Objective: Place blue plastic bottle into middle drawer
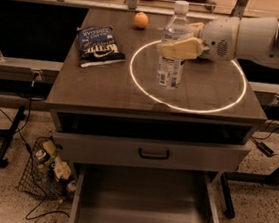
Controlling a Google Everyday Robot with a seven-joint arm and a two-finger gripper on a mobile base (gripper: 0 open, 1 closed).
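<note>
The blue plastic bottle (169, 71), clear with a white cap and a blue-and-white label, stands upright in my gripper (178, 40) over the middle of the wooden tabletop (81, 89). The gripper is shut on the bottle's upper body, one cream finger (182, 48) across its front, with my white arm reaching in from the right. The middle drawer (143, 209) is pulled open at the bottom of the view, a grey tray with a bare flat floor, well below and in front of the bottle.
A blue chip bag (99, 46) lies at the left of the tabletop, an orange (141, 19) at the back. A closed drawer front with a black handle (153, 154) sits above the open drawer. A wire basket of trash (47, 171) stands on the floor at left.
</note>
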